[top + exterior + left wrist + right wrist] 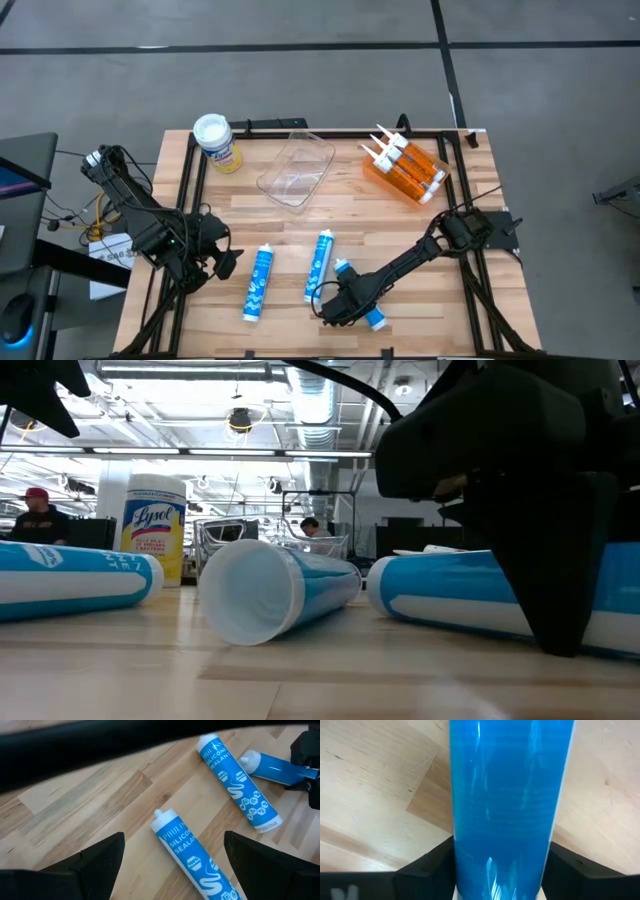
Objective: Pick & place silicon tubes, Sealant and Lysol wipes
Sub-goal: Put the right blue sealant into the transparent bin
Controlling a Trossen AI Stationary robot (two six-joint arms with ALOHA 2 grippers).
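Observation:
Three blue silicone sealant tubes lie on their sides on the wooden table (300, 225): one at the left (258, 283), one in the middle (319, 265) and one at the right (372, 315). My right gripper (352, 298) is down over the right tube (502, 795) and shut on it. My left gripper (228, 262) is open and empty, just left of the left tube (190, 855). The Lysol wipes (217, 142), a canister with a white lid and yellow label, stand upright at the far left. Orange cartridges (405, 165) lie at the far right. My right gripper pinches the right tube's blue body (465, 845) between its two fingers, one on each long side, about mid-length. The fingers come from above and lie across the tube. The tube (450, 595) lies level on the table.
A clear plastic container (297, 168) stands at the far middle, between the wipes and the orange cartridges. A black frame (185, 190) runs along the table's edges. In the low view, people show in the room behind the table.

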